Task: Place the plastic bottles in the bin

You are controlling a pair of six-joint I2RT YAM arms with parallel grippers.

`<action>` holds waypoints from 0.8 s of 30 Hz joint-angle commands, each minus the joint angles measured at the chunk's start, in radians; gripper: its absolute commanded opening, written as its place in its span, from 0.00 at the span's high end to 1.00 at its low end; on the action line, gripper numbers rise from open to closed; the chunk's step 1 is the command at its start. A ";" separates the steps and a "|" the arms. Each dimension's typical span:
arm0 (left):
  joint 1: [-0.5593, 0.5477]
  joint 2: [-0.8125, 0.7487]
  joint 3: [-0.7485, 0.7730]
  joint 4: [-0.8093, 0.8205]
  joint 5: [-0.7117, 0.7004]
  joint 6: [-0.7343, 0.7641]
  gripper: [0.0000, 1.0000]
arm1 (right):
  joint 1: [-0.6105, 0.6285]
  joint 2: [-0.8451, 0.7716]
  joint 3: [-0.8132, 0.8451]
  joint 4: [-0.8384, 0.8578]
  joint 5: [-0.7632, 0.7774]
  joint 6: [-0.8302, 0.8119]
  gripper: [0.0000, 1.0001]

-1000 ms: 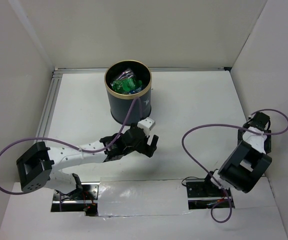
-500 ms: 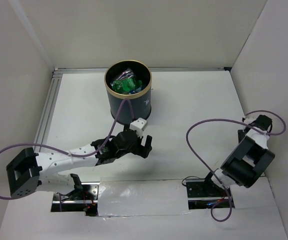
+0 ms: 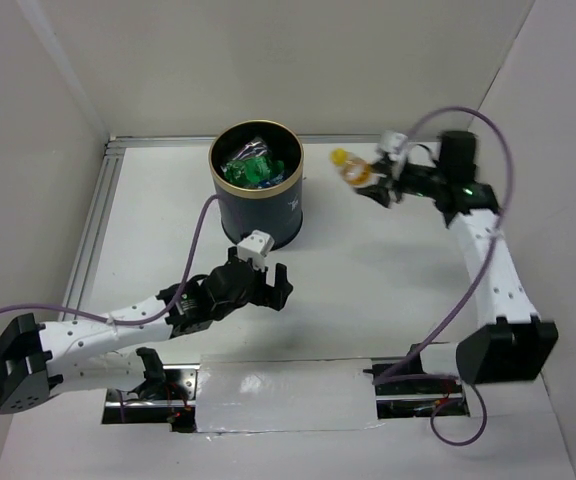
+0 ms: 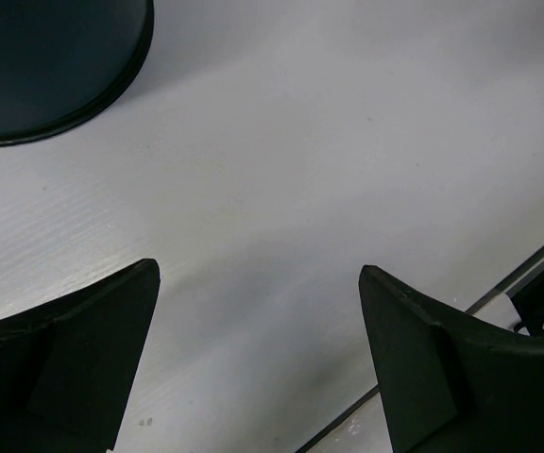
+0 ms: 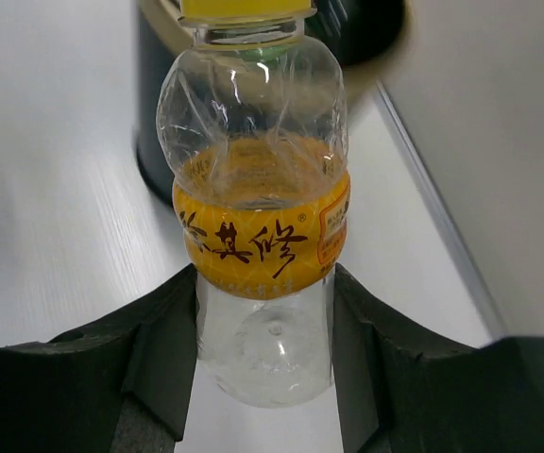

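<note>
A small clear plastic bottle [image 5: 258,226] with a yellow cap and an orange-yellow label is held by its lower body between the fingers of my right gripper [image 5: 264,344]. From above, that bottle [image 3: 351,167] hangs off the table, right of the bin, in the right gripper [image 3: 376,180]. The dark navy bin [image 3: 258,195] with a gold rim stands at the back centre, and green and clear crushed bottles [image 3: 252,165] lie inside it. My left gripper [image 3: 264,292] hovers low in front of the bin, open and with nothing in it [image 4: 258,354].
White walls close in the table [image 3: 388,270] on the left, back and right. A metal rail [image 3: 96,225] runs along the left edge. Purple cables loop from both arms. Silver tape [image 3: 268,405] lies along the near edge between the arm bases.
The right arm has swung from the near right corner up toward the back, and its gripper now holds the yellow-capped bottle. The left gripper has shifted slightly left, still in front of the bin.
</note>
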 commanded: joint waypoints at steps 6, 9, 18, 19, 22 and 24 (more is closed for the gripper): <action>-0.009 -0.153 -0.091 -0.054 -0.078 -0.117 0.02 | 0.555 0.414 0.503 0.274 0.212 0.228 1.00; -0.029 -0.220 -0.120 -0.092 -0.118 -0.149 0.02 | 0.581 0.577 0.641 0.253 0.255 0.246 1.00; -0.040 -0.287 -0.131 -0.155 -0.160 -0.174 0.00 | 0.557 0.685 0.711 0.170 0.339 0.316 0.00; -0.040 -0.274 -0.131 -0.164 -0.160 -0.174 0.00 | 0.534 0.671 0.711 0.170 0.371 0.348 0.00; -0.040 -0.248 -0.089 -0.151 -0.160 -0.130 0.00 | 0.476 0.617 0.757 0.166 0.512 0.513 0.00; -0.040 -0.236 -0.080 -0.134 -0.151 -0.102 0.00 | 0.430 0.567 0.757 0.124 0.565 0.633 0.00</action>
